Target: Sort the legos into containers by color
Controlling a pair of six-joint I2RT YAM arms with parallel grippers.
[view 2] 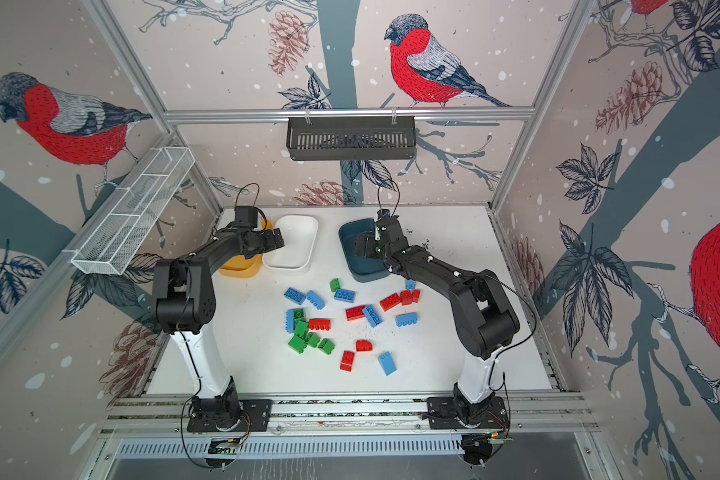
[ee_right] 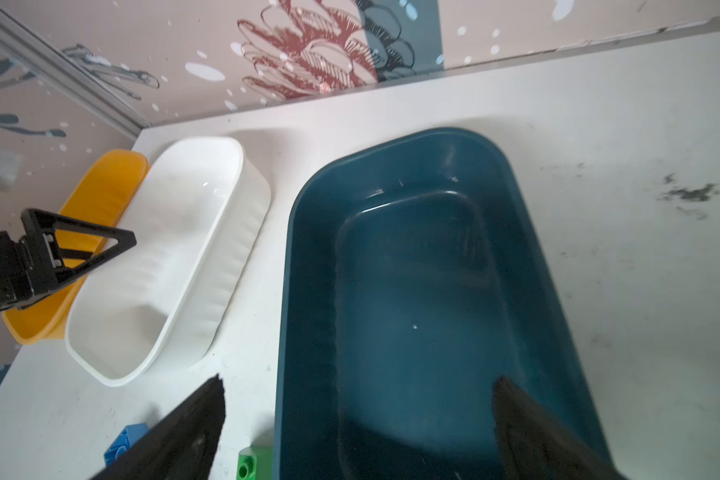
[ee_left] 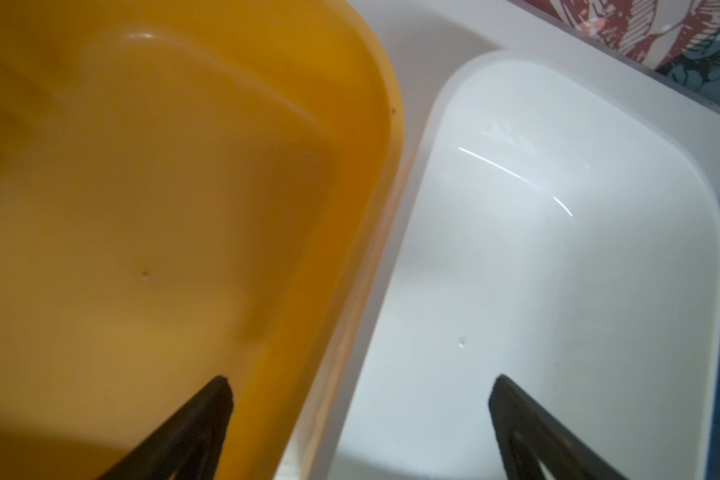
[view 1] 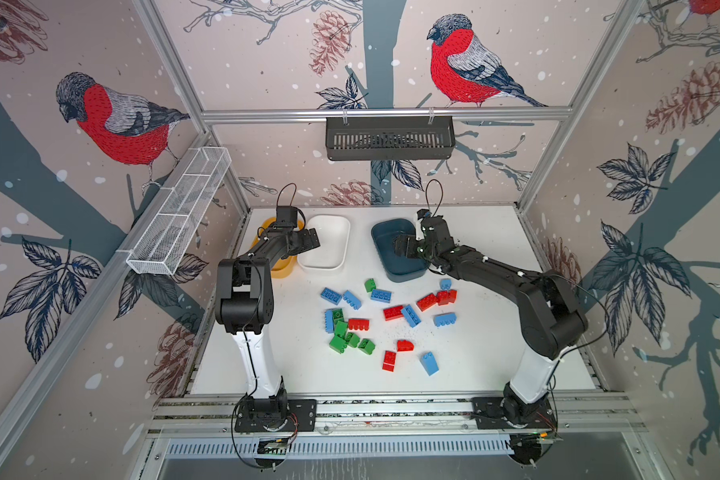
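Legos (view 1: 393,312): all loose on the table (view 1: 495,365), on the near side of the tubs, between the two arms.

Table: white, with dark smudges (ee_right: 688,193) toward the back right.

Wire basket (view 1: 179,212): long, white, hung on the left rail, off the table.

Black slotted basket (view 1: 389,139): hung on the back rail.

Tubs in a row along the back edge:
- yellow tub (view 1: 283,268): leftmost, partly under the left arm.
- white tub (view 1: 329,249): just beside the yellow one; cannot tell if the rims touch.
- teal tub (view 1: 385,232): apart, to the right.

Left gripper (ee_left: 360,379): spread wide, nothing between the fingers. Straddles the seam of the yellow and white tubs, with one finger (ee_left: 208,407) over yellow and the other over white.

Right gripper (ee_right: 358,379): spread wide, nothing held. Sits over the teal tub's left wall, with one finger (ee_right: 528,428) above the tub floor and the other above bare table outside it.

Bricks:
- green cluster (view 1: 344,334): at the left of the pile, with a blue one on edge against it.
- reds and blues: mixed through the middle and right.
- single green brick (view 1: 370,285): just beside the teal tub's near corner.
- lone blue brick (view 1: 429,363) and red brick (view 1: 389,360): nearest the arm bases.
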